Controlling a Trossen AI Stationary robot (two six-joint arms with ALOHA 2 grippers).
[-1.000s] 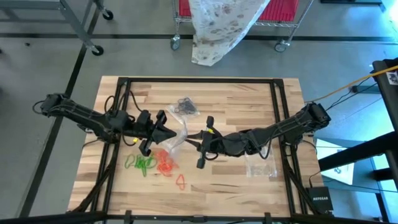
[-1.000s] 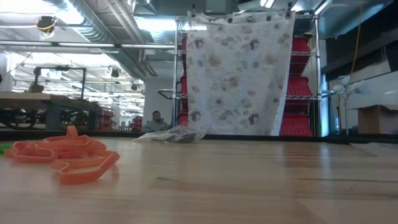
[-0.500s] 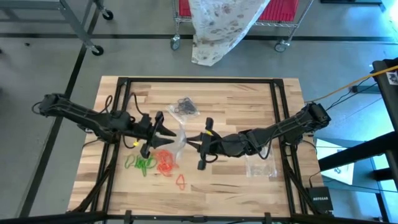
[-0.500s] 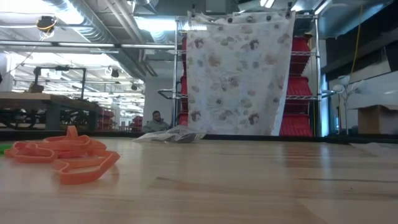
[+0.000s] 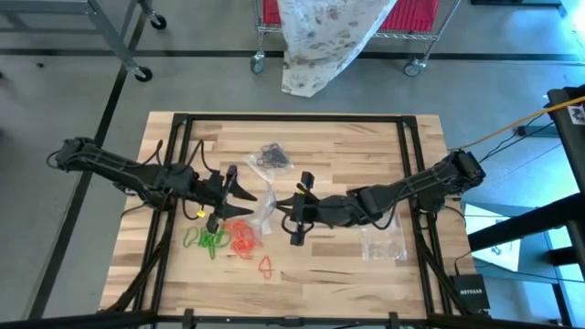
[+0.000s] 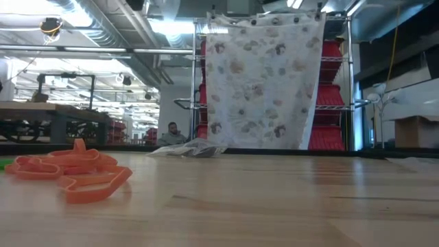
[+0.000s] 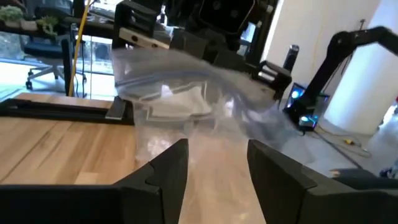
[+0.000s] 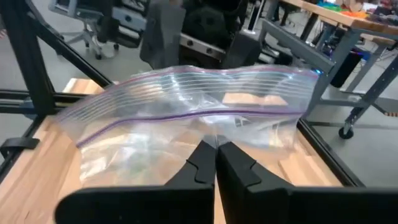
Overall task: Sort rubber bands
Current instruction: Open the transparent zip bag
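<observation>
Mid-worktop (image 5: 366, 137), both arms meet over a clear plastic bag (image 5: 262, 203). Left tool (image 5: 239, 195) sits just left of the bag, fingers (image 7: 165, 171) spread apart with the bag's edge ahead of them and nothing between them in the left wrist view. Right tool (image 5: 281, 206) comes in from the right, fingers (image 8: 202, 165) pressed together and pinching the bag film; the right wrist view shows the bag (image 8: 193, 118) lifted and stretched across in front of them, zip strip running along its upper part. Rubber bands: green ones (image 5: 207, 241) in a loose clump on the worktop just toward the front edge from the left tool, orange-red ones (image 5: 242, 239) piled touching or just beside the green on their right, partly under the bag's lower edge. One more orange-red loop (image 5: 265, 266) lies apart, nearer the front edge. Black ones (image 5: 273, 156) are in a heap inside a second clear bag (image 5: 260, 151) toward the back of the worktop. A third clear bag (image 5: 381, 240) lies flat under the right arm, contents unclear. Low view catches the orange-red pile (image 6: 72, 171) close up at left, resting on the wood; neither tool shows in it. Beyond the worktop: a patterned cloth (image 6: 264, 82) draped over a wire rack with red bins (image 6: 329, 96).
</observation>
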